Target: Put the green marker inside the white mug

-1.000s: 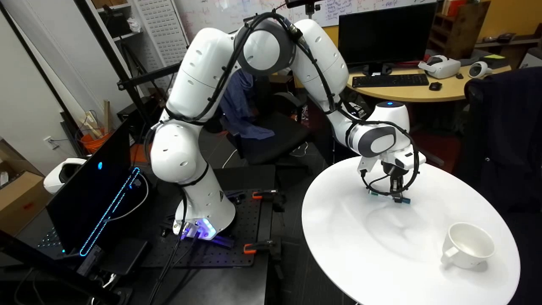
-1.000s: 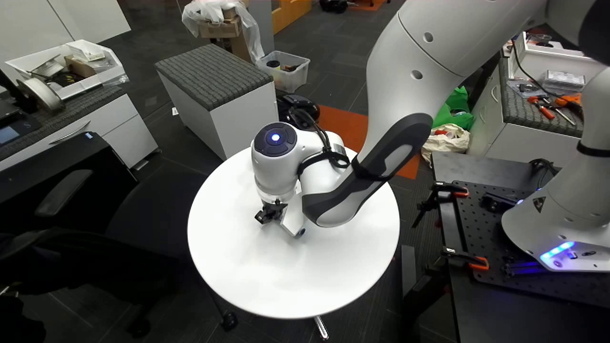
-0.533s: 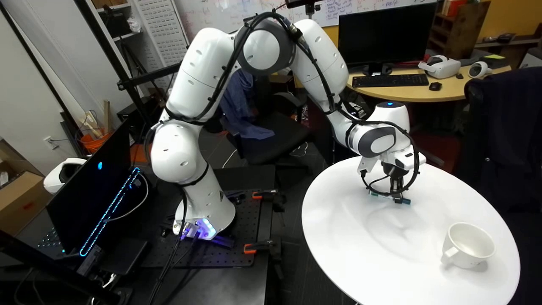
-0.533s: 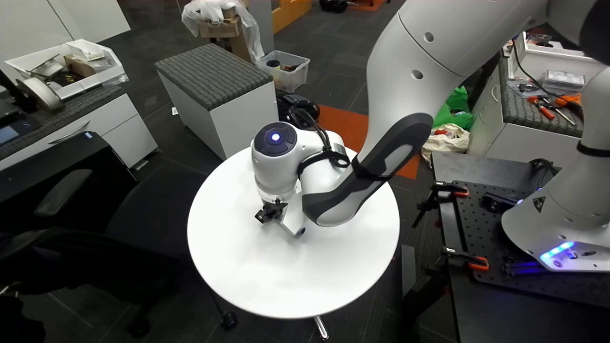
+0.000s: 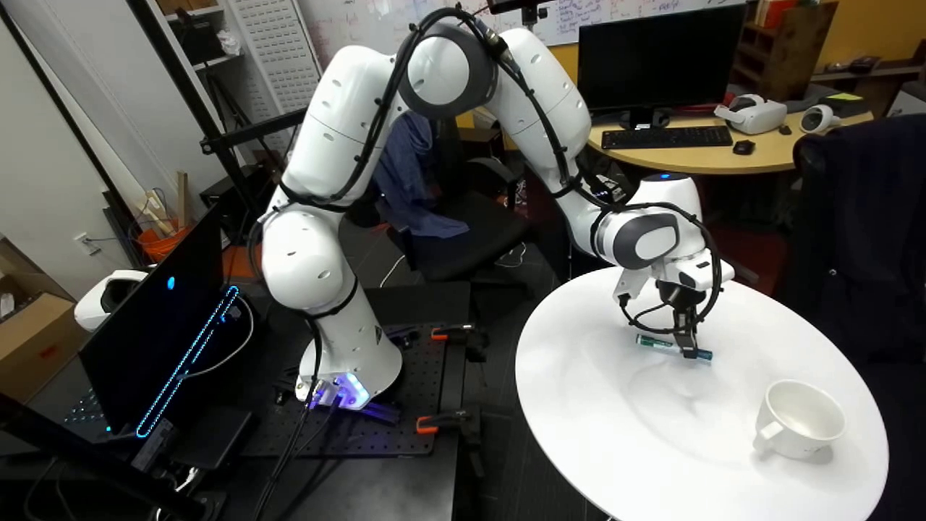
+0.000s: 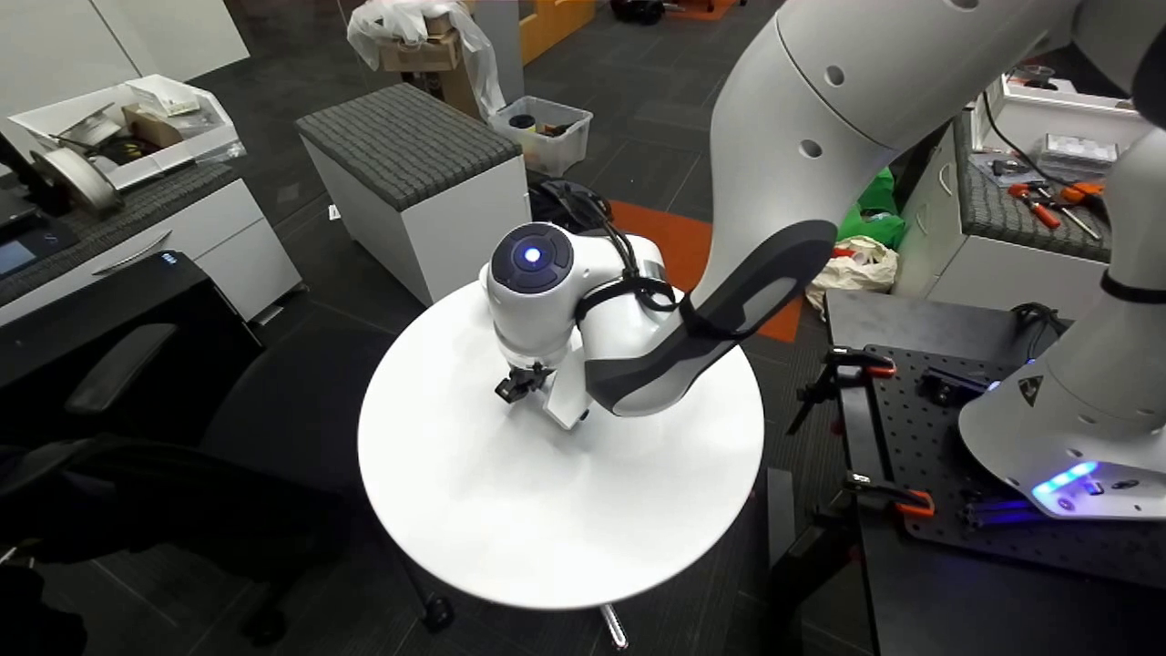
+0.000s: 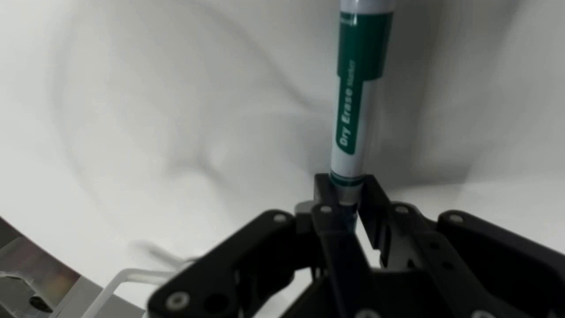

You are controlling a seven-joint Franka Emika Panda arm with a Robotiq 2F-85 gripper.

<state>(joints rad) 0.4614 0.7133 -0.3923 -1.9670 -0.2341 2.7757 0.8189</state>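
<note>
The green marker (image 5: 655, 343), white with a green label and a blue-green cap, is in my gripper's fingers (image 5: 689, 352). In the wrist view the marker (image 7: 355, 101) points up and away from the fingertips (image 7: 346, 187), which are shut around its cap end. I cannot tell how far it is above the table. The white mug (image 5: 799, 420) stands upright near the table's right front edge in an exterior view, handle toward the left front. My gripper is apart from it, to its left and behind. In an exterior view the gripper (image 6: 517, 386) hides the marker, and the arm hides the mug.
The round white table (image 5: 593, 405) bears the mug. The robot's base stands on a black bench (image 5: 463, 311) with orange-tipped clamps. A dark chair (image 6: 301, 401) stands close to the table. A pale curved outline (image 7: 128, 276) shows at the wrist view's lower left; I cannot tell what it is.
In the last half second my gripper and the marker have shifted together slightly, toward the mug's side of the table. Before that they stood still. The mug has not moved.
</note>
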